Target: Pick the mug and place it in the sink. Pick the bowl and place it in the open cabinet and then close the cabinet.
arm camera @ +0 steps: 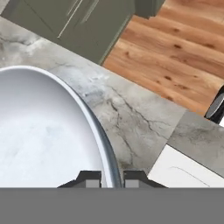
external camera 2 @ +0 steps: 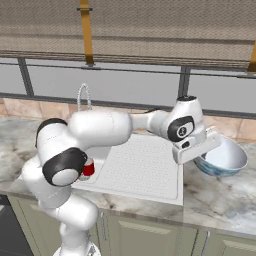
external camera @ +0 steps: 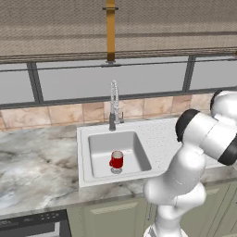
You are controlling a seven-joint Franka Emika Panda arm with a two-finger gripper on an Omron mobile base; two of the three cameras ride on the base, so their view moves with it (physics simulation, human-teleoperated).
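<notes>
- The red mug (external camera: pixel 116 160) stands upright in the sink (external camera: pixel 139 132) basin near the drain, its part of the job apparently done.
- The gripper (arm camera: pixel 113 178) pinches the rim of the bowl (external camera 2: pixel 223 157), one fingertip (arm camera: pixel 90 179) inside, one outside, a hold suited to lifting.
- The bowl sits on the marble counter (external camera 2: pixel 220 192), just beside the sink's right edge.

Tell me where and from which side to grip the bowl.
Take the bowl by its thin rim, from above, one finger inside and one outside. It sits upright and looks too wide to span. The pincer is already shut on the rim this way.
</notes>
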